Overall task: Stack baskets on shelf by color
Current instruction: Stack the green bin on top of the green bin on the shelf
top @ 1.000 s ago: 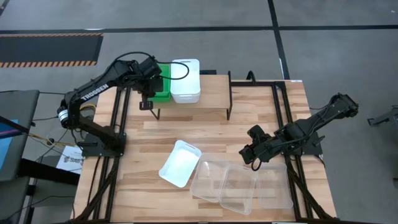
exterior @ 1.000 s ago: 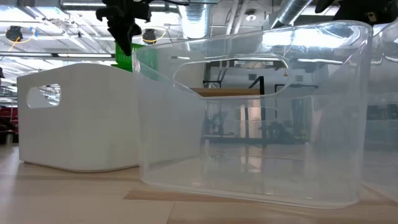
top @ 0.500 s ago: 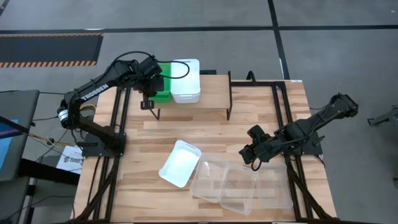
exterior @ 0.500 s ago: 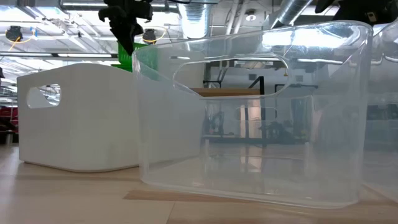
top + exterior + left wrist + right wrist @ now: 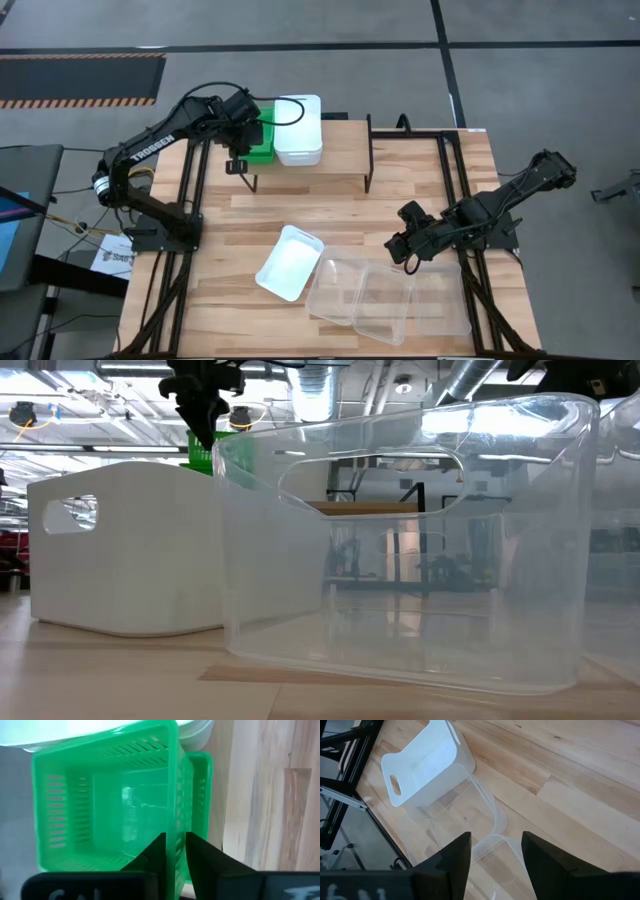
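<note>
The green baskets (image 5: 261,140) sit stacked on the shelf (image 5: 340,155) at about 11 o'clock of the worktop (image 5: 330,215), and in the left wrist view at least 2 green tubs show nested, the upper one a little askew over the lower. Touching them on the 3 o'clock side is a white stack (image 5: 299,129), also on the shelf; how many tubs it holds cannot be told from above.

Off the shelf, 1 white basket (image 5: 289,262) lies near 6 o'clock on the worktop, and just beside it, toward 5 o'clock, the clear baskets (image 5: 385,297) lie overlapping one another; they look like 3.

The left claw (image 5: 174,851) straddles the wall of the top green basket, its fingers narrow, one on each side of the wall; whether they grip or have just let go cannot be told. The right claw (image 5: 495,852) hovers wide and empty near 4 o'clock, above the clear baskets.

By this layout, green looks finished or nearly so, white lacks 1 tub, and the clear stack has not been started.
</note>
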You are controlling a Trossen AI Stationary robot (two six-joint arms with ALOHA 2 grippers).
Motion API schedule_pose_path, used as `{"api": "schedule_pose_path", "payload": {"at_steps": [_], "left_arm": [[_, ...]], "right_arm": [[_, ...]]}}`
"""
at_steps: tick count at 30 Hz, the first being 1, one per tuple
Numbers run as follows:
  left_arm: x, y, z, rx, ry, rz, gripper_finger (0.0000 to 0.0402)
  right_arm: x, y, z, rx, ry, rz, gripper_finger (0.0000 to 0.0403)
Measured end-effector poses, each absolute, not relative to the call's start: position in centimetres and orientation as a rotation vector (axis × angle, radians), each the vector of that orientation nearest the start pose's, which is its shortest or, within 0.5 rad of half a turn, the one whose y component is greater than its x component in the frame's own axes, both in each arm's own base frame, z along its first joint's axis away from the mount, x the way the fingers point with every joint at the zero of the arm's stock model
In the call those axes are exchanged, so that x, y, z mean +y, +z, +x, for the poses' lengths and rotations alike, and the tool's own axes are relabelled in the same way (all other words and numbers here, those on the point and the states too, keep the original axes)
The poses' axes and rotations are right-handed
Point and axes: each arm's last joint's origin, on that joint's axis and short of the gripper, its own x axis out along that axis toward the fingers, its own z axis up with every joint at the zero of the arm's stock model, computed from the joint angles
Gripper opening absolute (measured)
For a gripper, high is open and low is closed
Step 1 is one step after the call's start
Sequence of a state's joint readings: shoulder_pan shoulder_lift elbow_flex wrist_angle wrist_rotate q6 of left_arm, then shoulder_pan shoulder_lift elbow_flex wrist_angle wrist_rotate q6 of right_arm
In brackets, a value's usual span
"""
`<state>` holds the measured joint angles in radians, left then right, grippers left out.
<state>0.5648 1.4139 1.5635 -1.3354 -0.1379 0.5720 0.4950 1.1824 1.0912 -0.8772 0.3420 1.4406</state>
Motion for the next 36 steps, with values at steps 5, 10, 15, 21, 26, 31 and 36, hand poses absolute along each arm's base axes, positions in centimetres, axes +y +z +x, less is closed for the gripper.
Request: {"api": "schedule_pose_path", "payload": {"at_steps": [5, 10, 15, 21, 26, 31, 36], "left_arm": [[13.6, 37.1, 20.8, 1.305, 0.26, 0.229, 0.0067], [13.7, 37.1, 20.8, 1.295, 0.274, 0.22, 0.0077], [13.7, 37.2, 20.9, 1.288, 0.293, 0.212, 0.0096], [13.8, 37.2, 20.8, 1.32, 0.352, 0.251, 0.0123], [13.4, 37.6, 20.7, 1.31, 0.361, 0.258, 0.0136], [13.1, 39.2, 20.6, 1.243, 0.429, 0.19, 0.0138], [12.9, 40.0, 21.0, 1.096, 0.542, 0.04, 0.0138]], "right_arm": [[9.8, 30.7, 20.1, 0.786, -0.494, 0.948, 0.0201], [9.8, 30.7, 20.1, 0.787, -0.494, 0.948, 0.0201], [9.8, 30.7, 20.1, 0.787, -0.494, 0.948, 0.0201], [9.8, 30.7, 20.1, 0.788, -0.491, 0.947, 0.0201], [9.8, 30.7, 20.1, 0.788, -0.492, 0.947, 0.0201], [9.8, 30.7, 20.1, 0.789, -0.492, 0.947, 0.0201], [9.8, 30.7, 20.1, 0.788, -0.492, 0.947, 0.0201]]}}
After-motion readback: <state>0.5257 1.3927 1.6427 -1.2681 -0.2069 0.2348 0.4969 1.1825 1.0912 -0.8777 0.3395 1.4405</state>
